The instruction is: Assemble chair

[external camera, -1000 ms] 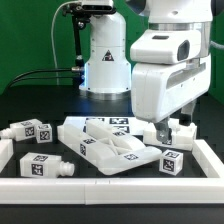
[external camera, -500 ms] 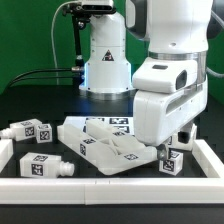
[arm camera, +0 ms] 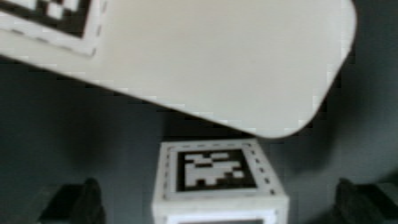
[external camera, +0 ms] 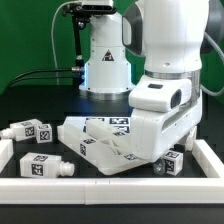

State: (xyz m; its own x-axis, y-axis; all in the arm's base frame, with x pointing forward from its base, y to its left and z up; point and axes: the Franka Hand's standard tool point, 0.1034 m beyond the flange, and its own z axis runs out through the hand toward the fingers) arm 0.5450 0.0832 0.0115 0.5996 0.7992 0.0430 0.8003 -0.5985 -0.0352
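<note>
Exterior view: leans low over the chair parts (external camera: pixel 105 140) strewn on the black tabletop (external camera: pixel 30 105), toward the exterior view's right.

Wrist view: holds the tool (arm camera: pixel 222 205) spread wide, with fingertips (arm camera: pixel 71 205) either side of a small tagged block (arm camera: pixel 217 170) near the big panel (arm camera: pixel 196 60).

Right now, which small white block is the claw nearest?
The block at the exterior view's right, right under the open claw; the other block lies at that view's left.
</note>
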